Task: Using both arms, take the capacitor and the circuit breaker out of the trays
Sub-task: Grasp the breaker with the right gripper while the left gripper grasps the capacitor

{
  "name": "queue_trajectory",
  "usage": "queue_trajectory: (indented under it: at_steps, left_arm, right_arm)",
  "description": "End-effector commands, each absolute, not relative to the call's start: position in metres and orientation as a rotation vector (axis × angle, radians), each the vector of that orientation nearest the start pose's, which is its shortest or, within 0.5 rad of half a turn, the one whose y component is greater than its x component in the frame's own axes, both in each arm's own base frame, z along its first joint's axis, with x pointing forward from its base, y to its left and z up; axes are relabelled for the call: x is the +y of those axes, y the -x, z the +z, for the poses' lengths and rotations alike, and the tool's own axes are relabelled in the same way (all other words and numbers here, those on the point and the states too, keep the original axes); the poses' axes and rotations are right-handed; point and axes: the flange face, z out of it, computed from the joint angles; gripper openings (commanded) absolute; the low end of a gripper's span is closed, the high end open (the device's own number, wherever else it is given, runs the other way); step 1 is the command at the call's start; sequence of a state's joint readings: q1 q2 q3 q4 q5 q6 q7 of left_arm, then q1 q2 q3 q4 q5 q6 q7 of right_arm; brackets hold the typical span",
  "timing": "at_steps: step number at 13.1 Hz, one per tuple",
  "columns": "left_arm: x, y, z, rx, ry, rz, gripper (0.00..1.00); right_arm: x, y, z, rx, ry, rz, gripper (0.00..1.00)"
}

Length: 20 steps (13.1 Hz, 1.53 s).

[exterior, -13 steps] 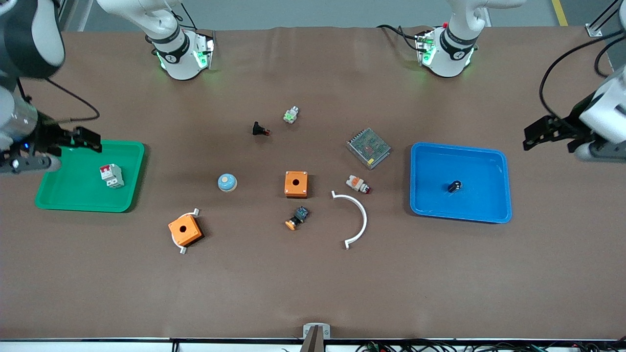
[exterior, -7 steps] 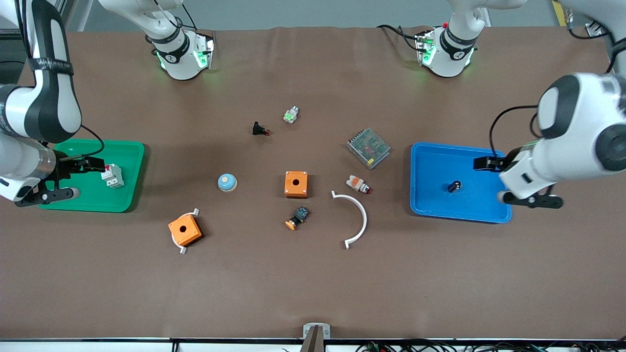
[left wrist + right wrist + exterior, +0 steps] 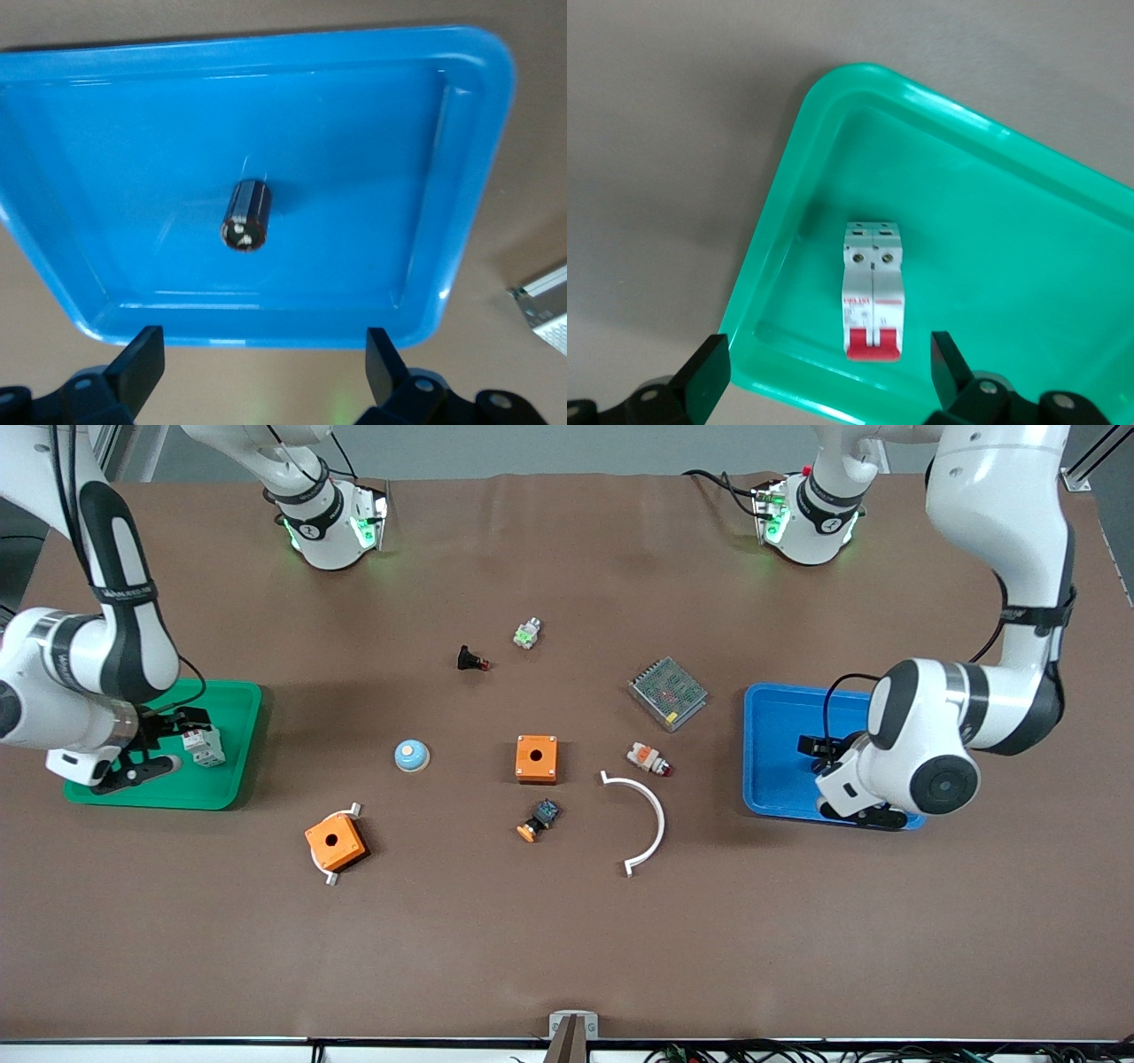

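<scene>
Nothing is out yet: the capacitor (image 3: 246, 215) lies in the blue tray (image 3: 461, 177) under the spread left pincer (image 3: 266, 372), and the circuit breaker (image 3: 873, 290) in the green tray (image 3: 1010, 221) under the spread right pincer (image 3: 828, 376).

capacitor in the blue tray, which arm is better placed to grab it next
Left. The left gripper hangs open over the blue tray, the capacitor between its fingers' line; the right gripper is over the green tray.

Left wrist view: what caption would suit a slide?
Open left gripper hovers over the capacitor lying in the blue tray.
</scene>
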State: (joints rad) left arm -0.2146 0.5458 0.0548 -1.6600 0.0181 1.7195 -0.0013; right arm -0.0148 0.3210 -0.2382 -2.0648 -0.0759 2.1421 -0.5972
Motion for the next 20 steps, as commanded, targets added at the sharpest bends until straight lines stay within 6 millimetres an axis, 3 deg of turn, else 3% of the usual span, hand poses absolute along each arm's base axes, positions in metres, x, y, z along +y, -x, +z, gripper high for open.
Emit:
queue_trajectory:
  at_steps: [1, 6, 10, 12, 17, 18, 20]
  left_arm:
    - [-0.089, -0.615, 0.237, 0.25, 2.911, 0.747, 1.0]
    - [-0.086, -0.604, 0.194, 0.262, 2.919, 0.724, 0.97]
    - [-0.084, -0.603, 0.188, 0.26, 2.915, 0.738, 0.64]
    - [-0.077, -0.604, 0.188, 0.259, 2.918, 0.74, 0.49]
    - [-0.076, -0.608, 0.195, 0.256, 2.927, 0.721, 0.09]
    - [-0.078, -0.612, 0.203, 0.252, 2.935, 0.697, 0.06]
    - [-0.105, -0.636, 0.235, 0.213, 2.992, 0.579, 0.05]
  right_arm:
    - [-0.143, -0.538, 0.242, -0.755, 3.066, 0.398, 1.0]
    - [-0.158, -0.535, 0.217, -0.817, 3.055, 0.387, 1.0]
    - [-0.188, -0.525, 0.199, -0.852, 3.038, 0.377, 0.94]
    - [-0.187, -0.524, 0.197, -0.854, 3.032, 0.383, 0.82]
    - [-0.184, -0.528, 0.201, -0.848, 3.034, 0.375, 0.19]
    - [-0.184, -0.529, 0.201, -0.849, 3.034, 0.372, 0.09]
    - [-0.181, -0.532, 0.21, -0.844, 3.027, 0.383, 0.03]
